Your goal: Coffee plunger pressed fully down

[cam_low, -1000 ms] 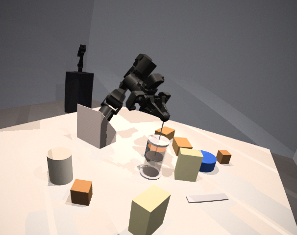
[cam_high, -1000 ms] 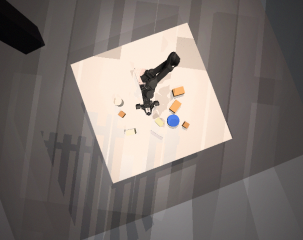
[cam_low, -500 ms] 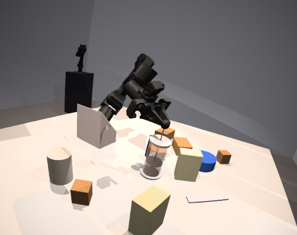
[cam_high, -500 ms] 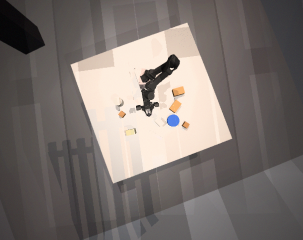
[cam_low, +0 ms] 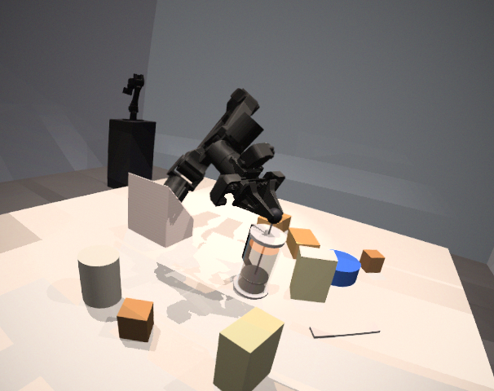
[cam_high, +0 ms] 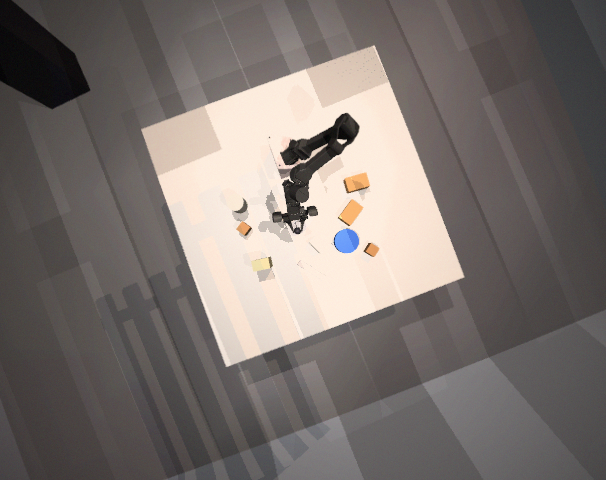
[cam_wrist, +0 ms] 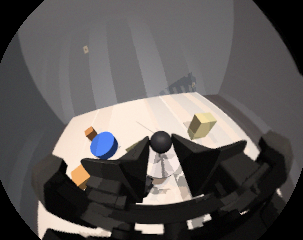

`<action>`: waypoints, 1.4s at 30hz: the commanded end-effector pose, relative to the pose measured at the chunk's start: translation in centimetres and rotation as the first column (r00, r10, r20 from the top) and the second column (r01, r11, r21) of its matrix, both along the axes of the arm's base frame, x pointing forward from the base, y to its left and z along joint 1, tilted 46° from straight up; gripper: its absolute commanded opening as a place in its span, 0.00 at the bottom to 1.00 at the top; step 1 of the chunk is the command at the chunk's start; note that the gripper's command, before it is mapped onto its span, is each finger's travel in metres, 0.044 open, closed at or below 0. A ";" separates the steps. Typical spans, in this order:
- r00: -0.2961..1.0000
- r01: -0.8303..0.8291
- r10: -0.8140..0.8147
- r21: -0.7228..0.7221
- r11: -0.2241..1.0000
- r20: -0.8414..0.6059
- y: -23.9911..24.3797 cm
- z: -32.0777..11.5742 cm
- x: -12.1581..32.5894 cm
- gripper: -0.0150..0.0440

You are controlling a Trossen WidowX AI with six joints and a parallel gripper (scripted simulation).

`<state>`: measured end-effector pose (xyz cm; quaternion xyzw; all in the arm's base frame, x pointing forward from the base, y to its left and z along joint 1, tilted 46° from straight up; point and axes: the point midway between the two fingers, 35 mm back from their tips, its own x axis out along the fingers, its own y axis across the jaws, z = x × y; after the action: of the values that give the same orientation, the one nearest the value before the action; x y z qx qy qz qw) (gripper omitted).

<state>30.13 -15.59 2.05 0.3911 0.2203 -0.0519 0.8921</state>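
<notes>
Pincer grips the plunger knob

The pincer (cam_low: pixel 275 215) clamps the knob (cam_wrist: pixel 161 140); the rod runs straight down into the press (cam_low: pixel 258 262) mid-tabletop.

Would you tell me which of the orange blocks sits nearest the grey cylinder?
The small orange cube by the grey cylinder, in front of it in the exterior view; the other orange blocks lie beyond the coffee press.
</notes>
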 end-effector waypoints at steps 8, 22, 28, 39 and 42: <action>0.999 -0.021 0.022 0.042 0.999 -0.025 0.9 -1.0 0.0 0.47; 0.999 -0.021 0.022 0.042 0.999 -0.025 0.7 -1.0 0.2 0.47; 0.999 -0.021 0.022 0.042 0.999 -0.025 0.6 -1.0 0.2 0.47; 0.999 -0.021 0.022 0.042 0.999 -0.025 0.5 -1.1 0.3 0.47; 0.999 -0.021 0.022 0.042 0.999 -0.025 0.5 -1.1 0.3 0.47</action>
<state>30.41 -15.36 1.25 0.4016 0.2317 -0.0454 0.8848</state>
